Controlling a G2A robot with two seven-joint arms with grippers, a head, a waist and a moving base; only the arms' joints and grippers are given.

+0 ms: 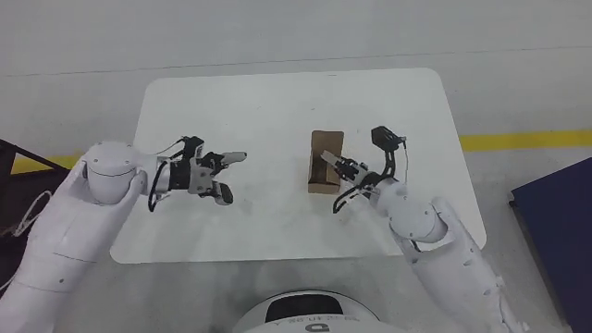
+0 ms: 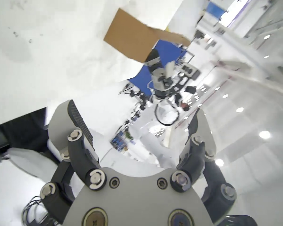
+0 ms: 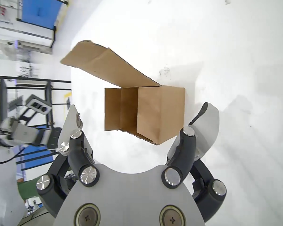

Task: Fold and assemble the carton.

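Now | carton [image 1: 326, 160] sat right of table [image 1: 277, 111] centre, lid flap raised | right gripper [image 1: 344, 166] just beside it, jaws apart, seemingly lined up to fold | left gripper [image 1: 231, 178] well left, jaws apart, empty.

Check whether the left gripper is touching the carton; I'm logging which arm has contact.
Apart. The top view shows bare table between the left gripper and the carton; the left wrist view shows the carton well ahead of that gripper.
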